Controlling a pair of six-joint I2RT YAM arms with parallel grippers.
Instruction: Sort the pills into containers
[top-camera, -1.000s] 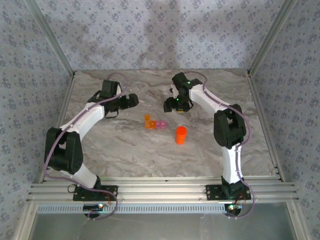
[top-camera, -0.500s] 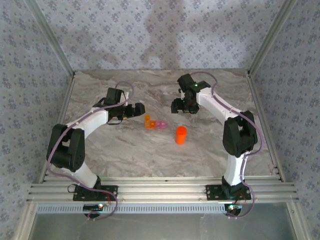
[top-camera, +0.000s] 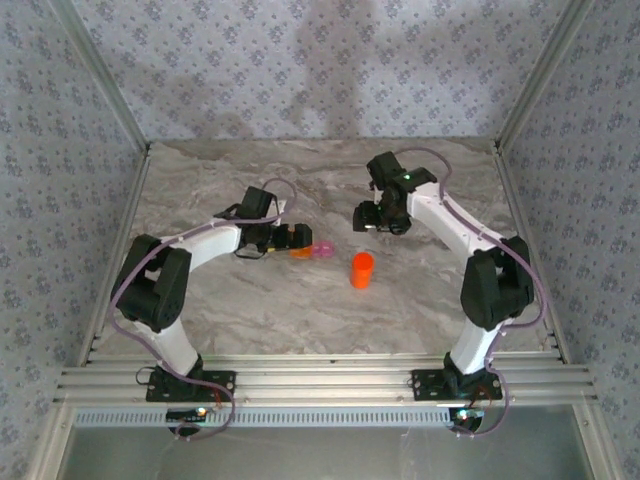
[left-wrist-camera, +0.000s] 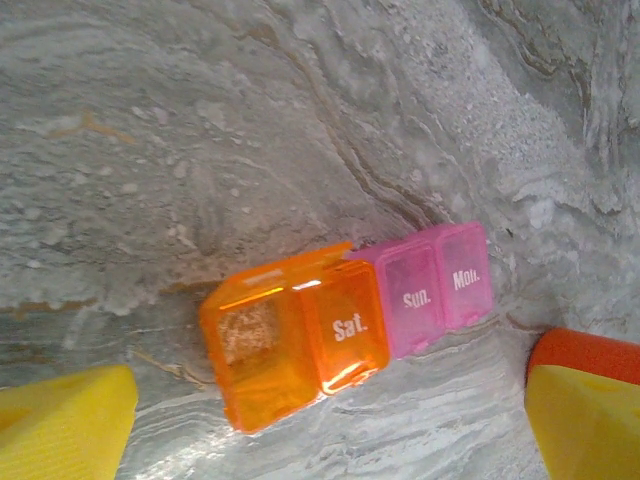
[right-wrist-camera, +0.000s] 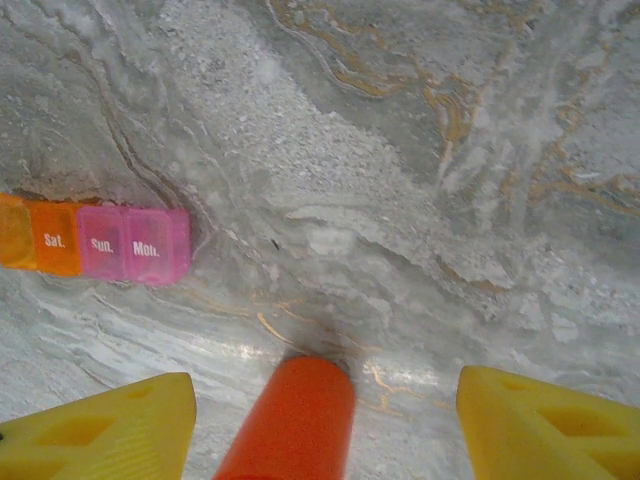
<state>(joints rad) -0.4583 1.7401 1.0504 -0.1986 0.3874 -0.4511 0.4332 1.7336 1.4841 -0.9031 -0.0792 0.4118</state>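
Tiny joined orange-and-pink translucent plastic containers (left-wrist-camera: 340, 320), framed just ahead of the wide-open, empty jaws of the left gripper (left-wrist-camera: 325, 430), could be shoved aside if clipped.

One container strip (left-wrist-camera: 345, 325), one orange bottle (top-camera: 362, 270), two claws (top-camera: 298, 238) (top-camera: 367, 218)

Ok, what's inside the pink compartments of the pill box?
Both pink compartments are shut, marked Sun. and Mon. No pill shape shows through the cloudy plastic, but it blurs whatever lies inside, so I can't say they're empty.
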